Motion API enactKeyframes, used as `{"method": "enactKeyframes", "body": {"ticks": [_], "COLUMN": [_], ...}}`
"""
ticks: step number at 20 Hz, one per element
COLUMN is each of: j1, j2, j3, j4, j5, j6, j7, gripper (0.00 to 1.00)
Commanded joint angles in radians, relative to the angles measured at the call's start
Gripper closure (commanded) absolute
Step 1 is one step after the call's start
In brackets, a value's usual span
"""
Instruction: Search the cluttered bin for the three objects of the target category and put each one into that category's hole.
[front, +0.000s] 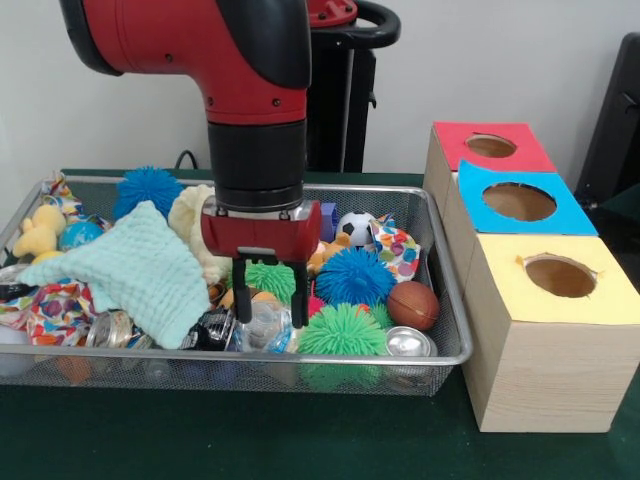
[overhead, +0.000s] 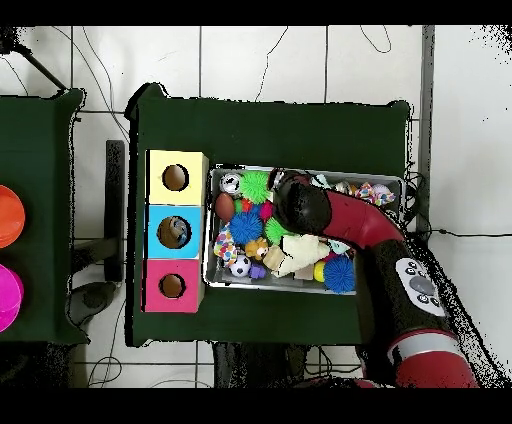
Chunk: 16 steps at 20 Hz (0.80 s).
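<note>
Red and black, the claw (front: 270, 308) hangs at centre frame in the front view, its two dark fingers spread apart and lowered into the clutter, straddling a clear, shiny object (front: 265, 327) with nothing pinched between them. Around it lie a small green spiky ball (front: 271, 279), a blue spiky ball (front: 355, 275), a larger green spiky ball (front: 342, 331), a mint cloth (front: 132, 272), a brown ball (front: 413, 304) and a soccer ball (front: 355, 227). All sit in the bin (front: 440, 356), the wire-mesh basket filling the lower left of the frame. The hole (front: 491, 146) opens in the red-topped box at upper right, behind the blue-topped box (front: 520, 201) and yellow-topped box (front: 560, 277); overhead, it sits at lower left (overhead: 172, 286).

The step appears to be a pick from the pile. Doing it well likely means centring the fingers on one object, closing only once neighbours are clear, and lifting straight above the rim.

What the clear object is stays hard to make out. Overhead, the arm (overhead: 335, 212) covers the claw and much of the bin; the target category cannot be told.
</note>
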Motion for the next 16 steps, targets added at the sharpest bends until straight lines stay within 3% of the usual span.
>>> {"method": "enactKeyframes", "body": {"ticks": [1,16], "j1": [-0.007,-0.043], "j2": [0.070,0.001], "j3": [0.021,0.026], "j4": [-0.020,0.033], "j5": [-0.061,-0.076], "j6": [-0.016,0.046], "j7": [0.043,-0.005], "gripper": [0.00,0.00]}}
